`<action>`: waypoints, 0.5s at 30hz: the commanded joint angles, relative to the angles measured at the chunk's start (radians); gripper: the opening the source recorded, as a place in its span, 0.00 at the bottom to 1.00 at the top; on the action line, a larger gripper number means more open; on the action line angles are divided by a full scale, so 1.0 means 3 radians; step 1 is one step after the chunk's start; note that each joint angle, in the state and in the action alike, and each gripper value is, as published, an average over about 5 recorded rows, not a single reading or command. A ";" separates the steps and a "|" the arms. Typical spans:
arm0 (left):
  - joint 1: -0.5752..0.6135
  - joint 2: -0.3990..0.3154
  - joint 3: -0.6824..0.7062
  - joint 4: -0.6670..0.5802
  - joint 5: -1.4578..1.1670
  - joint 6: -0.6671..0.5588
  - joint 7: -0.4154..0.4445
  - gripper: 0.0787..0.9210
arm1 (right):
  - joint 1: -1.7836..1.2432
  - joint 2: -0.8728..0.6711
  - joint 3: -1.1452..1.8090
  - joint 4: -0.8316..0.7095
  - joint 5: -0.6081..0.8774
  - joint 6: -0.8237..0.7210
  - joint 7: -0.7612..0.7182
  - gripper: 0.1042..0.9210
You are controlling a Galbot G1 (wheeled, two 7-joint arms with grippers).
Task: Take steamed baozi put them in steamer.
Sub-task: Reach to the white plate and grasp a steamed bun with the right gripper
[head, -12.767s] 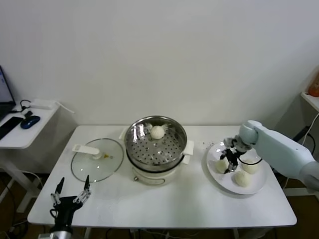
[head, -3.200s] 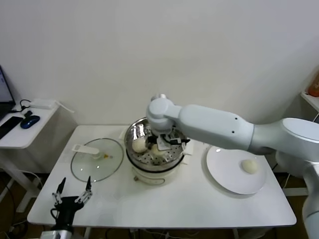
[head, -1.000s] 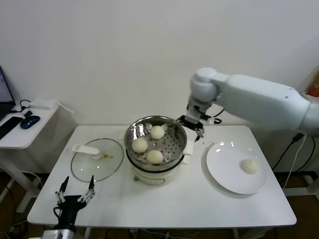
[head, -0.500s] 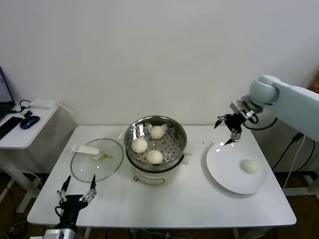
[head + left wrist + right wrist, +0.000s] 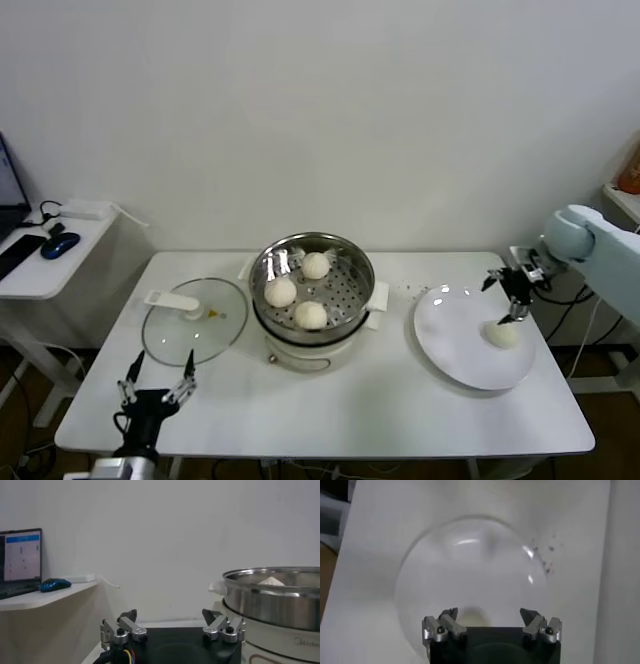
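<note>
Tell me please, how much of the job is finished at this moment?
Done: three steamed baozi sit in the steamer. In hand: the right tool, open and empty, hangs just above the last baozi on the white plate. Left: grasp that bun and carry it to the steamer. The left tool waits open at the table's front edge, near the glass lid.

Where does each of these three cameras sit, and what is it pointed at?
Head view: high on the robot, looking down at the steamer, plate and both grippers.
Left wrist view: low by the table edge, open left gripper facing the steamer's side.
Right wrist view: above the plate, open right gripper over the last baozi.
Head and right wrist views share plate and baozi.
</note>
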 commanded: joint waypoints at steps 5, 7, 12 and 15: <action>-0.0012 -0.0005 -0.0037 0.0022 -0.0015 0.0005 -0.0003 0.88 | -0.0594 0.0263 0.0721 -0.0585 -0.0988 0.0356 -0.0033 0.88; -0.0020 -0.0007 -0.0051 0.0027 -0.0021 0.0010 -0.0004 0.88 | -0.0612 0.0324 0.0773 -0.0649 -0.1034 0.0375 -0.0029 0.88; -0.0031 -0.0012 -0.0056 0.0036 -0.0021 0.0014 -0.0004 0.88 | -0.0642 0.0424 0.0816 -0.0761 -0.1044 0.0369 -0.0018 0.88; -0.0036 -0.0014 -0.0056 0.0042 -0.0018 0.0016 -0.0004 0.88 | -0.0667 0.0479 0.0848 -0.0810 -0.1051 0.0370 -0.0005 0.88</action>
